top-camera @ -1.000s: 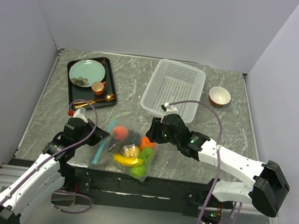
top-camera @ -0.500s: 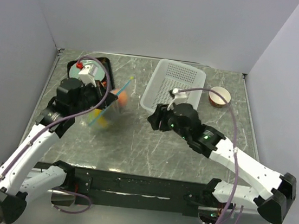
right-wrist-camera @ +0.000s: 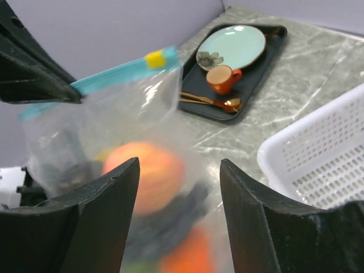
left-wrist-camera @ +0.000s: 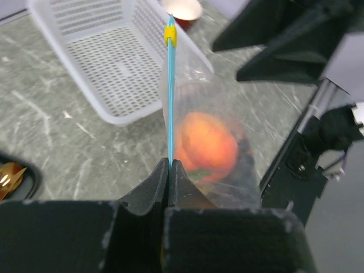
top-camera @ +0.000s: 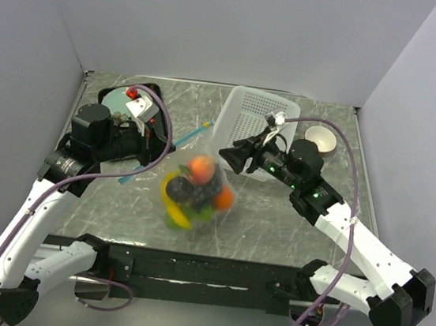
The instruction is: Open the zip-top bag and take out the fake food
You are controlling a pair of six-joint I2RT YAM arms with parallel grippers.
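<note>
The clear, crinkly plastic zip-top bag (top-camera: pixel 195 188) hangs in the air with its teal-blue zipper strip (left-wrist-camera: pixel 170 102) uppermost. The toy plastic fruits are all bunched in its belly: a peach (top-camera: pixel 200 166) on top, dark grapes (top-camera: pixel 199 191) under it, an orange (top-camera: pixel 224 199) and a yellow banana (top-camera: pixel 176 213) lower down. Nothing has come out, and the strip looks sealed along its whole length, with the yellow slider (left-wrist-camera: pixel 170 35) sitting at the end farthest from your left claw (left-wrist-camera: pixel 170 165). So you are early in the job, I'd judge: the bag is lifted, but opening it and emptying it are both yet to do.

Your left claw is pinched fully closed on the middle of the zipper strip, and the bag's weight dangles below and beyond its fingertips. Your right claw (right-wrist-camera: pixel 179 165) faces the bag from the opposite side with its fingers spread wide and nothing gripped. The bag's side panel fills the gap just ahead of them (whether they brush the plastic, I cannot tell). The white perforated plastic basket (top-camera: pixel 254 124) lies behind and beside that right claw.
</note>
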